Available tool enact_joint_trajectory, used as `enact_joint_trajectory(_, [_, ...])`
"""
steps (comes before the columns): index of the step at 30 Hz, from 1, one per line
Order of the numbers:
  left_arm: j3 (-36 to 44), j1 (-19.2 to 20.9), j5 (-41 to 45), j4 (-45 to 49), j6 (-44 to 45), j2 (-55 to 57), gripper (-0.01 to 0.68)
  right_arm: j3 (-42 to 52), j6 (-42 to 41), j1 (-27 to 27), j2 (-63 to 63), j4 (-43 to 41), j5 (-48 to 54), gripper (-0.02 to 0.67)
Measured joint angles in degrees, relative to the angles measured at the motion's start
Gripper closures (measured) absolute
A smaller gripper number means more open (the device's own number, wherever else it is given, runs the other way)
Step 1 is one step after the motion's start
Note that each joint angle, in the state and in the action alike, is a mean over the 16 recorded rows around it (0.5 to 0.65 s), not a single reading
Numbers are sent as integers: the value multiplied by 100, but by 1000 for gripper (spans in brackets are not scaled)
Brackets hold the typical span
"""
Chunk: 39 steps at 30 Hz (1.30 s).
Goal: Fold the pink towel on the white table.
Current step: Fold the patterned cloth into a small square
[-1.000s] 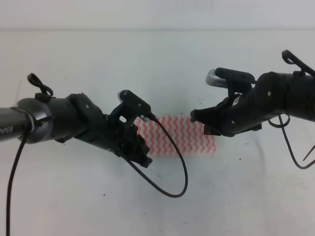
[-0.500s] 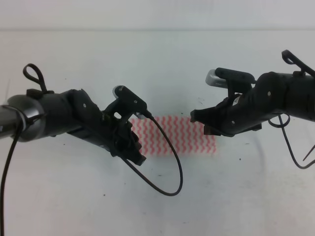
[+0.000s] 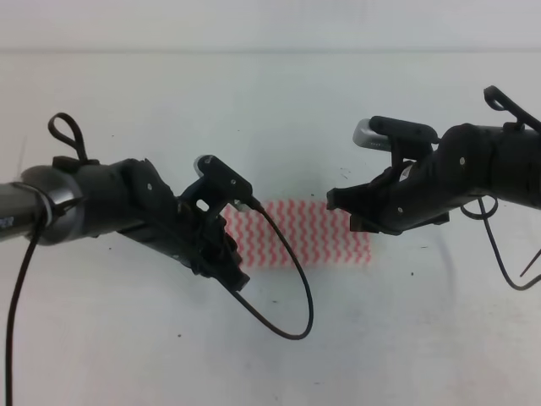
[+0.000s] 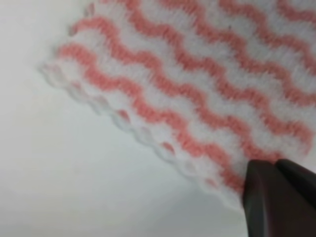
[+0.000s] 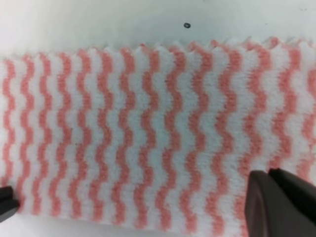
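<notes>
The pink towel (image 3: 308,233) lies flat on the white table (image 3: 270,118) as a narrow strip with wavy pink and white stripes. My left gripper (image 3: 236,269) is low at the towel's left end and hides that end in the high view. In the left wrist view one dark finger (image 4: 279,197) rests at the towel's (image 4: 197,84) near edge, close to a corner; its far-right position suggests open jaws. My right gripper (image 3: 343,211) hovers over the towel's right part. Its fingers (image 5: 281,197) stand wide apart across the towel (image 5: 148,133), open and holding nothing.
A black cable (image 3: 292,288) loops from the left wrist down over the table in front of the towel. Another cable (image 3: 503,254) hangs from the right arm. A small dark speck (image 5: 186,24) sits on the table just beyond the towel's far edge.
The left arm shifted a little to the left and back, its gripper staying at the towel's left end. The right arm and the towel have not moved.
</notes>
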Motion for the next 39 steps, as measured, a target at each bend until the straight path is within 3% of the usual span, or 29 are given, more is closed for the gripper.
enact_joint_trajectory(15, [-7,-2,-675,2,0,-550,673,-2,-43,-9,-3,-19,-112,647])
enact_joint_trajectory(27, [-34,-2,-1327,-530,23,-156,673,-200,-42,-167,0,-84,-126,625])
enact_joint_trajectory(39, [-267,0,-1327,-1116,169,54,673,-460,-36,-419,129,-84,78,616])
